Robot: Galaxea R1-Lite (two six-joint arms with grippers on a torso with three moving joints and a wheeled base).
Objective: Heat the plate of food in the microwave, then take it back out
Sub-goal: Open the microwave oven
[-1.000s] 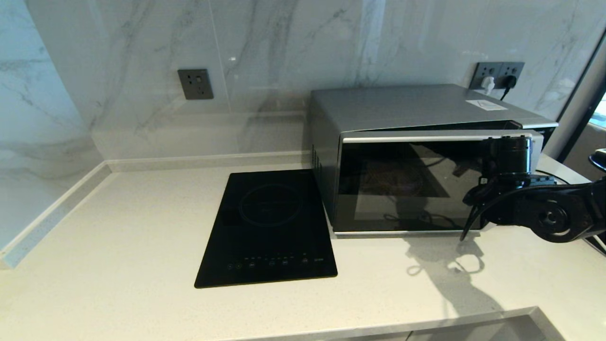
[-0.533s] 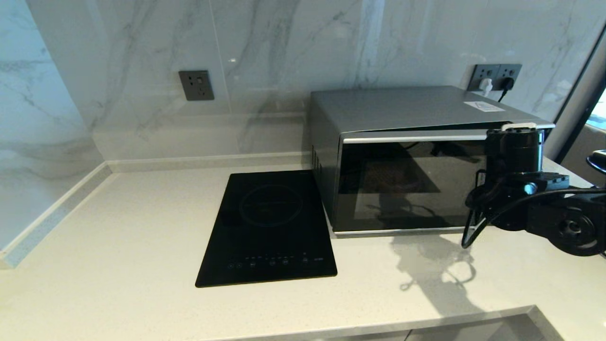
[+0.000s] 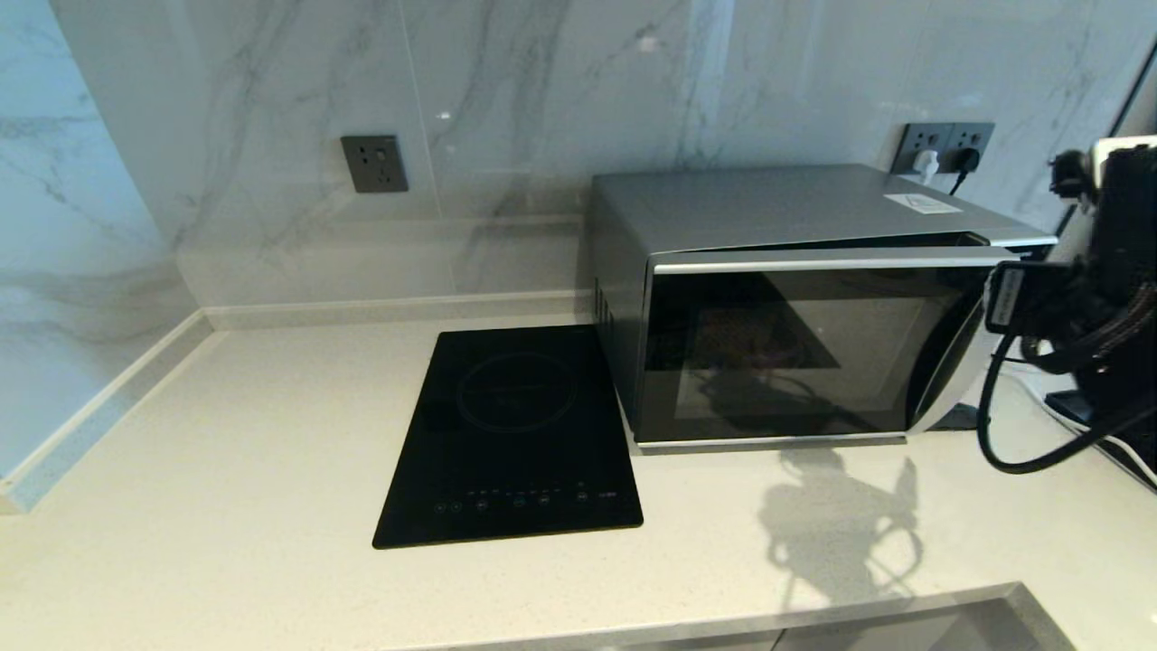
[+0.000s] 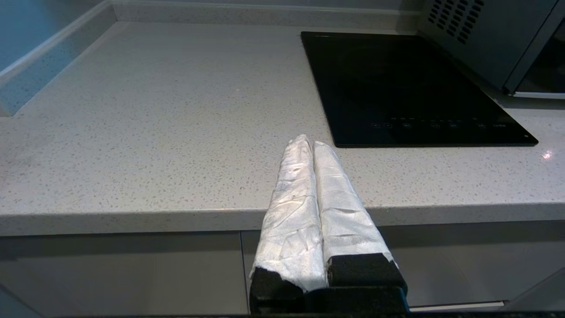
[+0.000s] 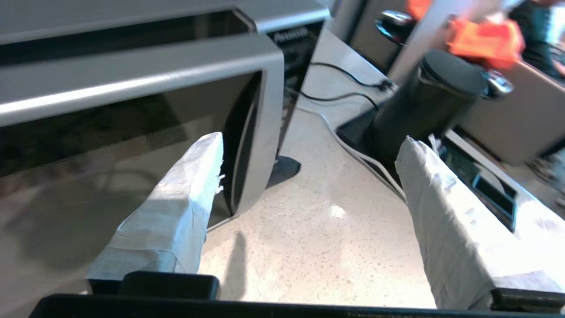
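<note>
right gripper (image 5: 309, 150): fingers spread wide, holding nothing, one fingertip (image 5: 207, 150) just beside the door handle (image 5: 247, 145) | microwave (image 3: 795, 298): ahead of it, door slightly ajar, plate not discernible through the dark glass | left gripper (image 4: 312, 143): fingers pressed together, empty, off the counter (image 4: 154, 132) edge, hob (image 4: 406, 84) beyond

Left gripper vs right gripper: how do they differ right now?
The left gripper is shut, fingers pressed together; the right gripper is open, fingers wide apart. The left gripper hangs off the front edge of the counter, away from the work; the right gripper sits by the handle edge of the microwave door, which stands slightly ajar. Both have fingers wrapped in white tape and hold nothing.
</note>
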